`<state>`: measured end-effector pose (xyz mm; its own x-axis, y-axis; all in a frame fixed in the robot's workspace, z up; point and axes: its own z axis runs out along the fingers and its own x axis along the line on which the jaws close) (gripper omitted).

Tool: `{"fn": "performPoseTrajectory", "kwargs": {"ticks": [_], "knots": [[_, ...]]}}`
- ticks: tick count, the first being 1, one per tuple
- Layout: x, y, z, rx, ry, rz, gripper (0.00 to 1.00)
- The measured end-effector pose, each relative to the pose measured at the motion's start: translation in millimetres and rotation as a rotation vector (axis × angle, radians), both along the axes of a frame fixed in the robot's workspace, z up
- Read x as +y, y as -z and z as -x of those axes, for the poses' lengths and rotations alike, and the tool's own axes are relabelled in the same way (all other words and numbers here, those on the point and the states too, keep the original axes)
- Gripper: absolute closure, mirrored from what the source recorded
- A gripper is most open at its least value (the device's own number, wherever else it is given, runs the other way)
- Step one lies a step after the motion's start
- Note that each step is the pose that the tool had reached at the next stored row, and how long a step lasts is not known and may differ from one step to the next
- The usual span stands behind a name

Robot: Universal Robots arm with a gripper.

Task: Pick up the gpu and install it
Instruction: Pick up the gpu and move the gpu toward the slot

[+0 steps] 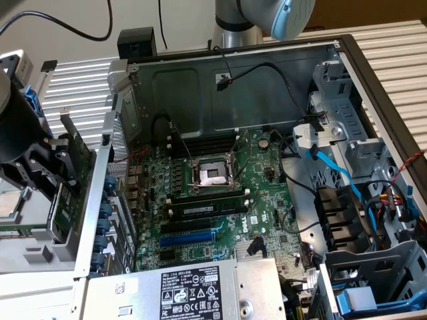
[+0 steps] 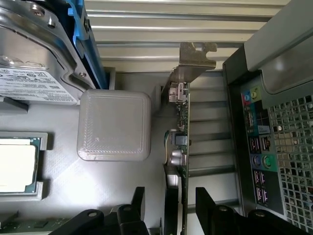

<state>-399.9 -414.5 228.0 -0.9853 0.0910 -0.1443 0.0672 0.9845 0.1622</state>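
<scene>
GPU (image 1: 65,212) stands on edge in the grey tray (image 1: 40,252), just outside the PC case (image 1: 100,200), against its rear wall. Gripper (image 1: 59,170) sits down over it. Wrist view: GPU is edge-on, silver bracket (image 2: 193,61) at the end, just beside the case's port panel (image 2: 259,147). Jaws half-open and straddling the GPU, with a gap on both sides, so no clamp.
</scene>
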Motion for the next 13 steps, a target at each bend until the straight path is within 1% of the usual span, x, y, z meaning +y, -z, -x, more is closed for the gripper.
{"fn": "performPoseTrajectory", "kwargs": {"ticks": [2,5,10,13], "knots": [[0.0,0.0,0.9,0.0007,0.0,-0.0032,0.47],[0.0,0.0,1.7,0.003,0.003,-0.0066,0.47],[-0.1,0.1,1.8,0.0067,0.01,-0.0072,0.47],[0.1,0.1,1.9,0.0115,0.012,-0.0073,0.47]]}}
